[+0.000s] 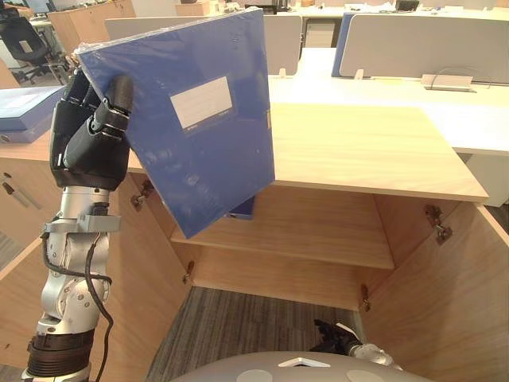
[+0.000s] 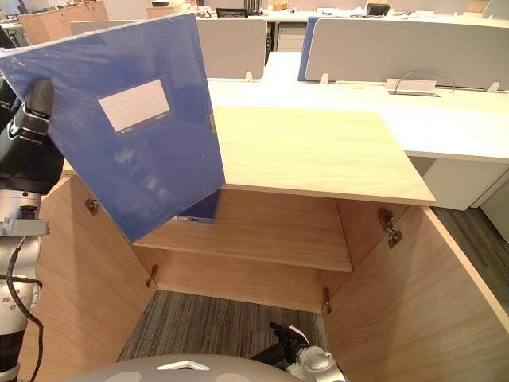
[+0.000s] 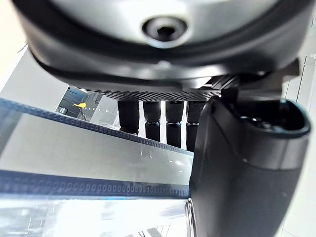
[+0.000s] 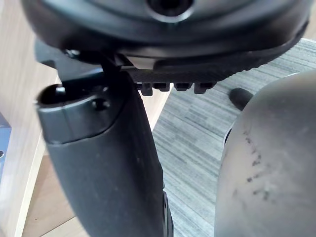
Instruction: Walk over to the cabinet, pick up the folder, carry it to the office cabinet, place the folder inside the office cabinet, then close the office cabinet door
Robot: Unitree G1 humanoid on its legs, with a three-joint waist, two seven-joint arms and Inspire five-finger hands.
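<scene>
A humanoid robot stands before an open office cabinet (image 1: 358,151), both doors swung wide, the left door (image 1: 147,270) and right door (image 1: 449,302) flanking a wooden shelf (image 1: 310,231) above grey carpet (image 1: 238,322). A blue folder (image 1: 243,211) sits at the left end of that shelf, mostly hidden. Raised in front of the cabinet's left side is another blue folder (image 1: 199,151), tilted, its white label (image 1: 201,102) facing the robot and its lower corner hanging before the shelf's left end; whether it touches the shelf cannot be told. The left hand (image 1: 89,151) is clamped on the folder's left edge, thumb (image 1: 116,102) pressed on the front cover and fingers (image 3: 154,118) wrapped behind it. Two stacked blue folders lie on the neighbouring cabinet top at far left, with an office chair (image 1: 22,41) beyond. Grey dividers (image 1: 421,48) stand on the white bench (image 1: 469,119) behind the cabinet. The right hand (image 2: 288,344) hangs low near the carpet, before the cabinet's right door; its fingers are spread.
</scene>
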